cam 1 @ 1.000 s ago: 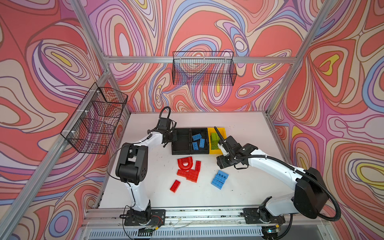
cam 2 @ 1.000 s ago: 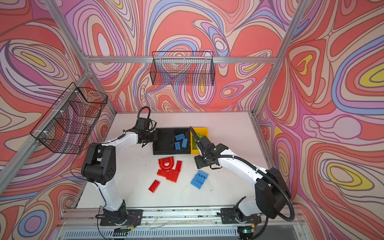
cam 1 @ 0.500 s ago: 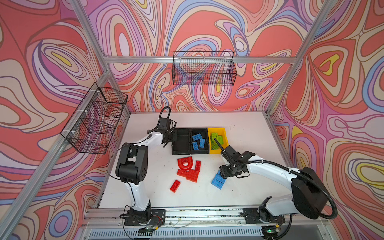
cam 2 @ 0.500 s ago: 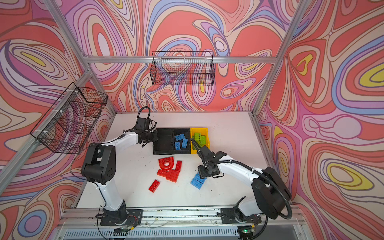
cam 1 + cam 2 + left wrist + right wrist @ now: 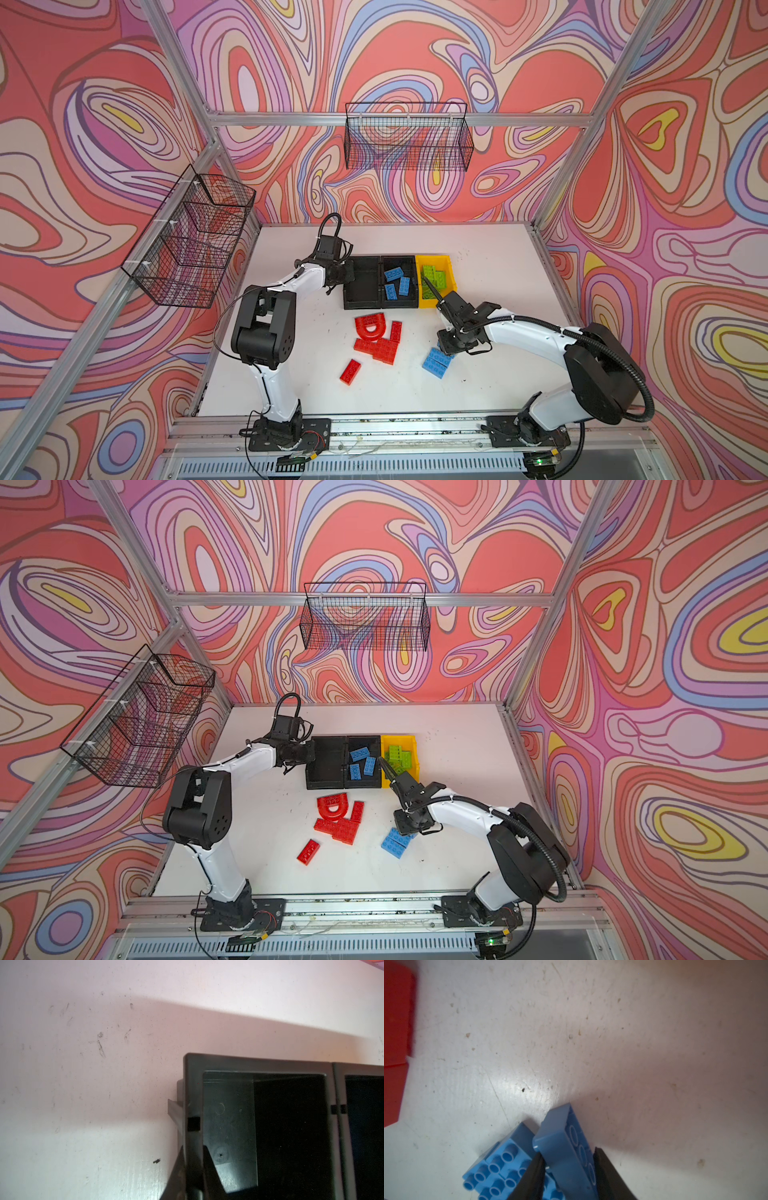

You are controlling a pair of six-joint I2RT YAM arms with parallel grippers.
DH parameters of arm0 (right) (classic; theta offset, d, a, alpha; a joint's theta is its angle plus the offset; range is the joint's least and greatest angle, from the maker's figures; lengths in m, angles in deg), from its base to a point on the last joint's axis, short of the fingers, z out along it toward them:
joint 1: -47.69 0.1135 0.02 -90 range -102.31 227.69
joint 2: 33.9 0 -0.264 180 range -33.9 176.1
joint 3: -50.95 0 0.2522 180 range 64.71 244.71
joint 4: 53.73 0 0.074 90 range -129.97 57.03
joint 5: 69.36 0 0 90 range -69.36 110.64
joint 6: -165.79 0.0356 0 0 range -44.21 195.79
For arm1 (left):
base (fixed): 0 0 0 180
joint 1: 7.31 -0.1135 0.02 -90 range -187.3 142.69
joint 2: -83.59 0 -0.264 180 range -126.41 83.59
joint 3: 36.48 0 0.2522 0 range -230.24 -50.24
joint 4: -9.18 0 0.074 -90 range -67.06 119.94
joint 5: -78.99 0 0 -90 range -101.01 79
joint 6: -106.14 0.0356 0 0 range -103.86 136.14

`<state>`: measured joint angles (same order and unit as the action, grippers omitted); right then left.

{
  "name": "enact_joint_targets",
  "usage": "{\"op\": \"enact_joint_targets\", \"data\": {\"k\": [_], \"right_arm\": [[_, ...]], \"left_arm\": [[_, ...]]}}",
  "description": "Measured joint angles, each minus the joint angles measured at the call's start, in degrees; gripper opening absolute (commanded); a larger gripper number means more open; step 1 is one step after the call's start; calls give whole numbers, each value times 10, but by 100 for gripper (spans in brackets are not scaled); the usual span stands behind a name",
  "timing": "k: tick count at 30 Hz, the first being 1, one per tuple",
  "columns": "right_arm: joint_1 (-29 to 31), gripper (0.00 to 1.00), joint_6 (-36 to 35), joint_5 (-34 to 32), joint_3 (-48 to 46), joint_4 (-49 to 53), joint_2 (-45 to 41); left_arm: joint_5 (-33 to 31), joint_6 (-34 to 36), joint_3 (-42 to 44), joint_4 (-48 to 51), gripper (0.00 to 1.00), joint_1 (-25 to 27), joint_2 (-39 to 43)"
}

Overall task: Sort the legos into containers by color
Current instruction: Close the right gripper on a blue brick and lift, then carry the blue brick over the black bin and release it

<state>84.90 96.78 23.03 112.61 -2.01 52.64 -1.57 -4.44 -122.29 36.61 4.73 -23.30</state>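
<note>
Looking down in a top view: red legos [image 5: 376,340] lie loose before the bins [image 5: 399,304], w/ right gripper [image 5: 445,349] pointing down onto blue bricks [image 5: 434,365], left arm stretched to black bin [image 5: 361,286]. Left wrist: left gripper [image 5: 194,1157] pinches its wall. Right wrist only: right gripper clamps a tilted blue brick [image 5: 560,1136].

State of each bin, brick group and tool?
Left black bin: empty.
Middle black bin: three blue bricks.
Yellow bin: green bricks.
Red bricks: loose on table.
Other blue bricks: loose on table.
Left tool: shut on left black bin's wall.
Right tool: shut on tilted blue brick.
</note>
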Motion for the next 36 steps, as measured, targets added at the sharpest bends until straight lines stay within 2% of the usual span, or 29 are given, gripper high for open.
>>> {"op": "enact_joint_targets", "data": {"k": [7,11,16,20,25,32,36], "right_arm": [[0,20,2,-14,10,7,0],[0,20,1,-48,62,21,0],[0,21,-6,-73,174,23,15],[0,22,-21,-76,298,0,74],[-4,24,-35,-58,404,-47,178],[-27,25,-40,-23,467,-89,301],[-36,30,-40,-8,488,-101,336]], "left_arm": [[0,0,0,0,0,0,0],[0,0,0,0,0,0,0],[0,0,2,-2,0,0,0],[2,0,2,-2,0,0,0],[6,-1,2,-2,0,0,0],[9,-1,3,-3,0,0,0],[9,-2,3,-3,0,0,0]]}}
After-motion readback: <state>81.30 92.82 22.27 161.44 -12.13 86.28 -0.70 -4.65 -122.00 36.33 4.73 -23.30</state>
